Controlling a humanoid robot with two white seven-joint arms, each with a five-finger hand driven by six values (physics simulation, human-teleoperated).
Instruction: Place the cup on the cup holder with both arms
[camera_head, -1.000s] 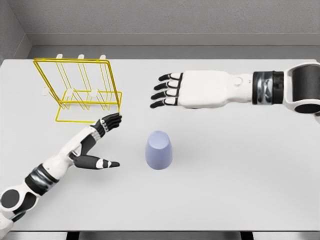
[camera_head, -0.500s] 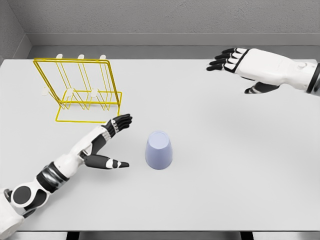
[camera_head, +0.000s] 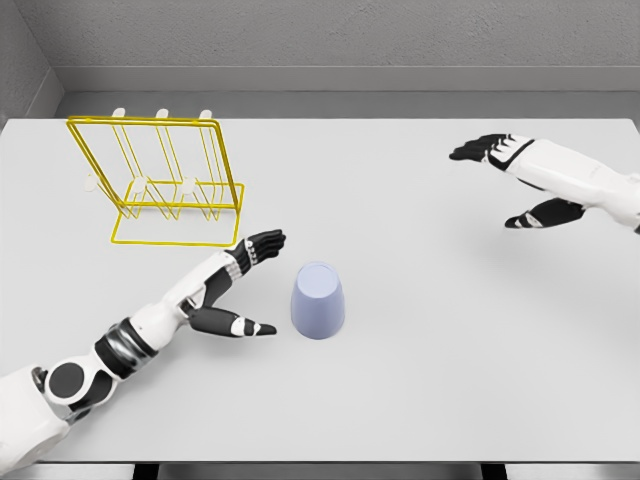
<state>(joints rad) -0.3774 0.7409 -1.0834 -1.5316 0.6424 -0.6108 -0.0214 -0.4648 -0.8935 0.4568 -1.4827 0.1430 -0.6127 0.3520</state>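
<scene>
We are noting the cup holder (camera_head: 160, 180) at ten o'clock on the counter (camera_head: 420, 380). The left hand (camera_head: 240, 290), fingers spread, is closing on the inverted cup (camera_head: 318, 300) at centre; the right hand (camera_head: 520, 175), fingers apart, is retreating toward three o'clock, so the grasp is falling to the left.

One cup (camera_head: 319, 301) is counted, pale blue and standing upside down near the middle of the table (camera_head: 420, 380). One cup holder (camera_head: 160, 180) is seen, a yellow wire rack toward the far left corner, and three white-tipped pegs are counted along its top. Two robot hands are in view: the left robot hand (camera_head: 235, 290) just beside the cup on its left, the right robot hand (camera_head: 520, 180) well apart by the right edge. One table is counted, carrying it all.
</scene>
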